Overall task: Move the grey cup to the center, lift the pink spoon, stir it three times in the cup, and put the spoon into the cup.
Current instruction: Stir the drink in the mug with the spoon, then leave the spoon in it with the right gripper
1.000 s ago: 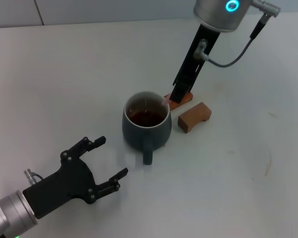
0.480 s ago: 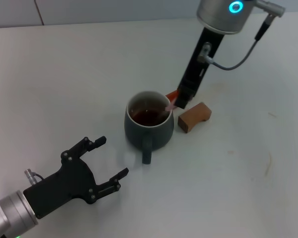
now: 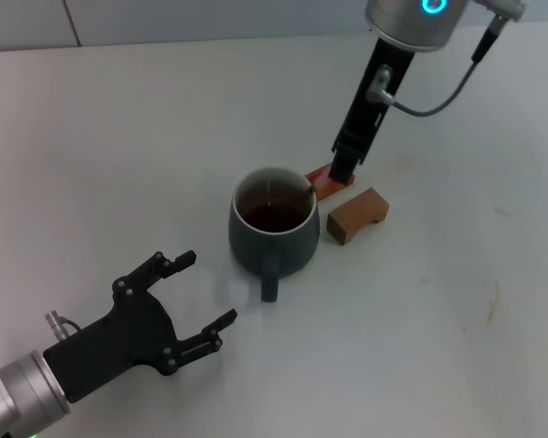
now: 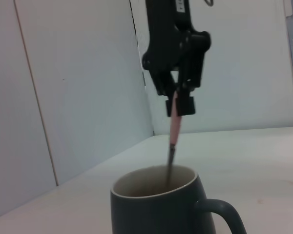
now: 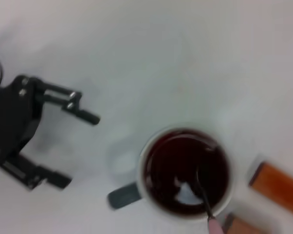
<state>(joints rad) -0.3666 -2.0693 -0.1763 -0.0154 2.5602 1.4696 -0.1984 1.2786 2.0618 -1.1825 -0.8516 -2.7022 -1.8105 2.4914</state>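
Note:
The grey cup [image 3: 272, 239] stands mid-table with dark reddish-brown liquid inside and its handle toward me. It also shows in the left wrist view [image 4: 156, 209] and the right wrist view [image 5: 123, 195]. My right gripper [image 3: 343, 172] hangs above the cup's far right rim, shut on the pink spoon [image 4: 174, 127]. The spoon hangs almost upright, its metal end dipping into the liquid [image 5: 203, 193]. My left gripper [image 3: 205, 288] is open and empty, resting near the front left, apart from the cup.
Two brown wooden blocks lie just right of the cup: a lighter one [image 3: 357, 214] and an orange-brown one [image 3: 330, 183] under the right gripper, also in the right wrist view [image 5: 278, 183]. A grey cable [image 3: 438, 100] loops off the right arm.
My right gripper has shifted slightly sideways at the cup's rim, drawing the spoon more upright with its tip still in the cup. The left arm has not moved.

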